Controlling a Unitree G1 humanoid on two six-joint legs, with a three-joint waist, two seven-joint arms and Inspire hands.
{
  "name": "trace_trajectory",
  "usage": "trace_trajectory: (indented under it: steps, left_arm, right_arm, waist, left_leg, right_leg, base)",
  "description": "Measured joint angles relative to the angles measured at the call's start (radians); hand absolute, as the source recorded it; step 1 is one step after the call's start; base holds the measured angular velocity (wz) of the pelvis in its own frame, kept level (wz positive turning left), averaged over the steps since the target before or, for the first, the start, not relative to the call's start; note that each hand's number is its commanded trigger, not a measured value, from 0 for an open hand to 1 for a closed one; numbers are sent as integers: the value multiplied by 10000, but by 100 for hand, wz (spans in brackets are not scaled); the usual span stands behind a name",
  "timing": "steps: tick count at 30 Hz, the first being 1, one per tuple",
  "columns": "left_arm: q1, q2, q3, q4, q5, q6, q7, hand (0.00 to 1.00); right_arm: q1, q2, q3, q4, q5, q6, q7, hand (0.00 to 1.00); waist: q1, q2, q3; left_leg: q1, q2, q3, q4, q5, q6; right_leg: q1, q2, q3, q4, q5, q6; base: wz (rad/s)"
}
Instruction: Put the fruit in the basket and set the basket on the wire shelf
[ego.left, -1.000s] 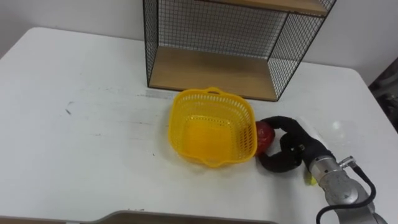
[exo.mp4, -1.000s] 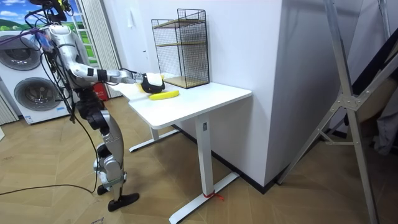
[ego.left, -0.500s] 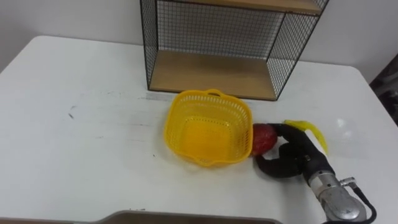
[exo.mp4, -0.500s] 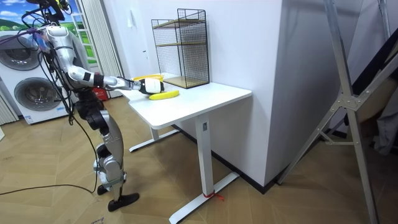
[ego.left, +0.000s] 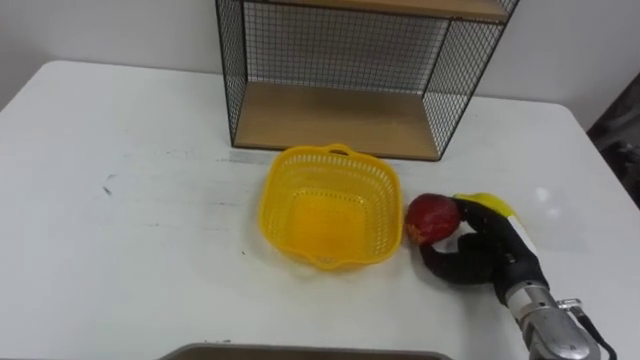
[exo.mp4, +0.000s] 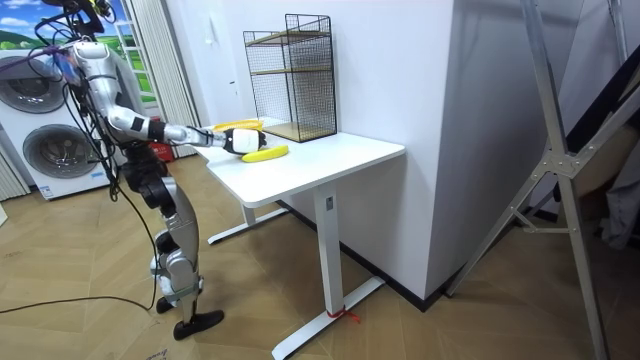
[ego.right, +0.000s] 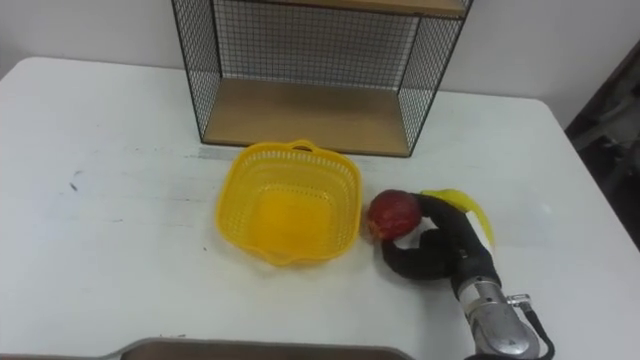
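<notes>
Dial centred on the basket (ego.left: 325, 182), 12 toward the wire shelf (ego.left: 330, 118).

- Basket: mid-table (ego.left: 130, 240), upright, nothing in it. The shelf stands close at 12 with its lower board bare.
- Apple (ego.left: 430, 218): at 3, just beside the basket rim and outside it. Cannot tell whether it rests on the table or is a touch lifted.
- Banana (ego.left: 492, 206): further out at 3, lying on the table. It is partly hidden behind the right hand (ego.left: 492, 258).
- Right hand: comes in from 4. Its fingers (ego.left: 470, 218) are curled round the apple's outer side, and the thumb hooks in under the apple's near side. The apple sits in that curl; how firm the grip is cannot be read.
- Room view: the robot stands at the table's end on the room view's left, with one arm stretched out over the top.

Step in hand (judgement): first fruit, at the grasp. No fruit is in the basket, so the task is at an early stage.

Next move calls for:
- a firm squeeze
- a lift high enough to clear the rim
- a short carry toward 9
- release over the basket floor

Risk: the basket is light, so a knock on the rim could shove it.
</notes>
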Motion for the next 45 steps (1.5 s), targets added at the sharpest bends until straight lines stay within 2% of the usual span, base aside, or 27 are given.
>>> trace_trajectory:
  steps: [8, 19, 24, 26, 27, 33, 35, 38, 45]
  left_arm:
    - [317, -73, 12, -190, -9, 12, 6, 0]
    - [260, -308, -16, -25, -118, 8, 5, 0]
    - [255, -367, -241, 32, -115, -67, 6, 0]
    - [243, -364, -239, 54, -117, -148, 5, 0]
    - [249, -365, -240, 54, -116, -148, 5, 0]
    - [243, -360, -224, 53, -45, -233, 4, 0]
    - [235, -343, -221, 85, -41, -323, 4, 0]
    - [233, -322, -220, 113, -59, -421, 6, 0]
    - [60, -298, -222, 320, -98, -420, -13, 0]
  right_arm:
    - [1, 0, -286, 22, 1107, 321, -94, 100]
    - [-37, -3, -290, 240, 2691, 324, -240, 100]
    - [-68, -7, -234, -138, 2600, 436, -212, 100]
    - [-62, -7, -170, -671, 2237, 504, -117, 100]
    - [-60, -7, -159, -834, 2194, 533, -55, 100]
    - [-72, -15, 44, -2206, 2149, 537, 92, 100]
    - [-73, -16, 125, -2464, 1974, 535, 166, 100]
    - [-73, -15, 139, -2495, 1812, 536, 349, 100]
    - [-75, -28, 138, -3059, 1403, 538, 369, 100]
  waist:
    - [7, 91, -80]
    - [10, 127, -47]
    - [11, 154, 39]
    - [6, 134, 127]
    - [8, 148, 136]
    - [94, 126, 109]
    - [129, 19, 37]
    - [245, -101, -3]
    - [280, -131, 52]
  left_leg:
    - [47, 4, 56, 17, -1, -3]
    - [91, -1, 54, -13, -7, -9]
    - [18, -6, 52, -3, -5, -10]
    - [6, -10, 53, -12, -5, -10]
    - [-12, -11, 59, -14, -5, -10]
    - [-136, -4, 96, -7, -3, -9]
    - [-124, 0, 95, -2, -3, -9]
    - [-112, -3, 95, 0, -3, -9]
    - [-174, 3, 70, 5, -5, -9]
  right_leg:
    - [48, 1, -24, -6, 0, 0]
    - [96, 1, -7, -33, -2, 3]
    - [-20, 7, 19, -7, -4, 5]
    - [-38, 11, 37, -8, -7, 8]
    - [-63, 12, 50, -7, -7, 8]
    - [-205, 22, 143, -1, -7, 8]
    - [-186, 22, 136, -1, -7, 8]
    - [-161, 14, 131, -2, -6, 8]
    - [-181, 7, 27, 15, 2, -2]
  base:
    - [0]
    - [0]
    - [-1]
    - [0]
    - [-5]
    - [-1]
    - [0]
    - [0]
    - [1]
